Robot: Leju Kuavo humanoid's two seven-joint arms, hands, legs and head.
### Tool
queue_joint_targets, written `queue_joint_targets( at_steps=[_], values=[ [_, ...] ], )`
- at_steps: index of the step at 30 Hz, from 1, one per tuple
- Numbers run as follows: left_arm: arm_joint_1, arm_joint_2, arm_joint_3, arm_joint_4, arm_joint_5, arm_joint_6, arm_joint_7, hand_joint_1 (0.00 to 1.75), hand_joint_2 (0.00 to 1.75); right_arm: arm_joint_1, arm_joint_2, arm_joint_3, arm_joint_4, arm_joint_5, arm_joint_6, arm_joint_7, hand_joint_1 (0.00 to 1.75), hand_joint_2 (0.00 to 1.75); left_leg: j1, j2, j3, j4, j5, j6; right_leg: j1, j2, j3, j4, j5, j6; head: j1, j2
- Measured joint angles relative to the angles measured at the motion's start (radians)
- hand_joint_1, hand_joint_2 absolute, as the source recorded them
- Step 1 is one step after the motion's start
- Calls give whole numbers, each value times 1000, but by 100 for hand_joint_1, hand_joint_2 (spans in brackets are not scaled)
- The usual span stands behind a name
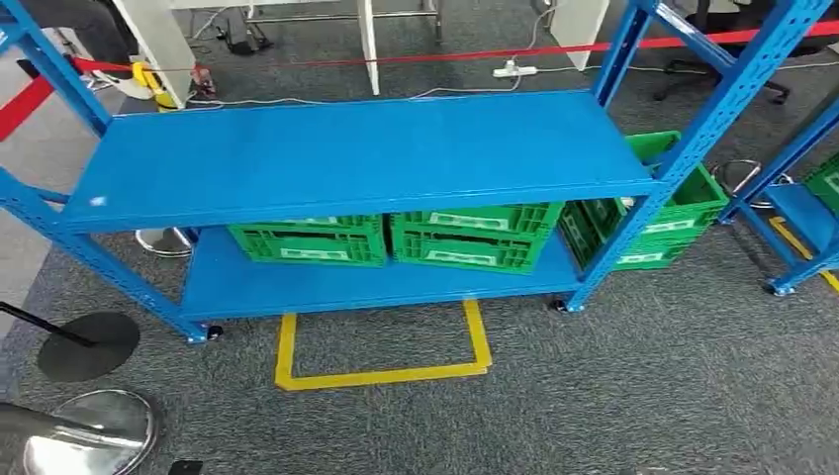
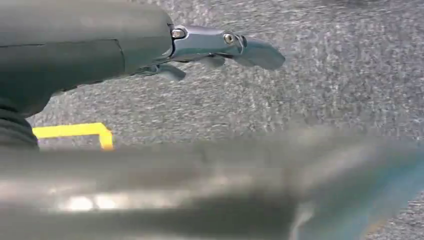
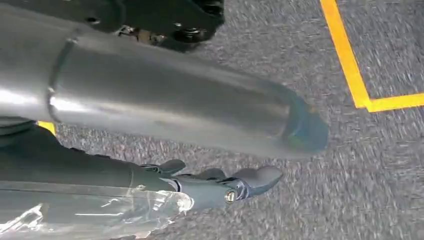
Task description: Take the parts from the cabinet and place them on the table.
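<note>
Blue shelf rack [image 1: 356, 153] on grey carpet; green crates [image 1: 309, 240] on lower shelf.

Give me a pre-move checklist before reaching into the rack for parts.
1. Left hand free: ok, hangs over carpet, holds nothing.
2. Right hand free: ok, holds nothing.
3. Rack ahead: ok, top shelf bare.
4. Crates on lower shelf: ok, two green stacks side by side.
5. Parts inside crates: cannot tell, top shelf hides them.
6. Yellow floor mark before rack: ok.

Head camera overlooks the blue rack [image 1: 356, 153]; wrist cameras face nearby carpet [image 2: 320, 80].
</note>
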Motion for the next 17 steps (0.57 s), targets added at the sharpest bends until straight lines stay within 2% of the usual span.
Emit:
queue_joint_targets(
  at_steps=[1,2,3,4,6,7,8,9,10,11,12,13,14,15,17],
  values=[
    [0,-1,0,0,0,0,0,0,175,0,-1,0,0,0,0,0,0,0,6,-13,0,6,-3,-10,-6,8,49,-94,47,5,0,0],
    [0,-1,0,0,0,-1,0,0,175,0,-2,0,0,0,0,0,0,0,11,-26,-2,16,-7,-20,-16,37,97,-181,77,14,1,0],
    [0,5,1,-1,0,-1,0,0,175,-2,2,0,2,0,0,2,0,0,7,-34,-6,22,-10,-32,-10,84,100,-183,48,26,4,0],
    [0,6,1,-1,0,-1,0,0,175,-3,5,0,3,0,1,0,0,0,5,-43,-12,34,-15,-37,-14,73,105,-191,54,-4,7,0],
    [2,6,1,-1,-1,0,0,0,175,-5,5,0,2,0,1,1,0,0,5,-55,-14,23,-5,-43,-9,55,107,-180,51,-23,-7,0],
    [4,6,2,-1,-1,0,0,0,175,-4,5,0,3,0,0,1,0,0,8,-65,-16,25,-3,-48,-8,45,106,-179,53,-33,-4,0],
    [6,6,2,-1,-2,0,0,0,175,-5,5,0,2,0,1,1,0,0,10,-59,-17,29,-7,-51,-10,30,106,-181,56,-42,-6,0],
    [7,3,2,-1,-2,0,0,0,175,-5,5,-1,2,0,0,1,0,0,4,-7,-31,60,-32,-53,-8,26,107,-182,57,-49,-11,0],
    [3,3,2,-1,-2,1,0,0,175,-3,5,-1,1,0,1,0,0,0,3,25,-67,128,-72,-55,-5,12,106,-182,57,-53,-16,0],
    [-1,3,2,-1,-2,1,0,0,175,0,5,-1,1,0,1,1,0,0,3,41,-111,217,-113,-57,-2,-3,105,-182,56,-55,-16,0],
    [-2,3,2,-1,-2,1,0,0,175,2,5,-1,1,0,1,1,0,0,4,49,-152,300,-144,-56,1,-19,104,-182,54,-57,-16,0],
    [-3,2,2,-1,-2,1,0,0,0,3,5,-1,1,0,1,1,0,0,3,50,-176,346,-153,-54,3,-32,104,-182,52,-60,-16,0],
    [0,2,2,-1,-2,1,0,0,0,3,5,-1,1,-1,1,1,0,0,3,50,-176,345,-140,-50,5,-41,106,-182,51,-61,-16,0],
    [2,2,2,-1,-2,1,0,0,0,1,5,-2,1,-9,5,1,0,0,2,50,-156,305,-107,-45,8,-43,107,-182,49,-61,-16,0],
    [4,2,3,-1,-2,2,0,0,0,-7,5,-6,1,-18,11,2,0,0,-4,55,-70,139,-20,-27,11,-55,113,-182,46,-60,-16,0]
  ],
)
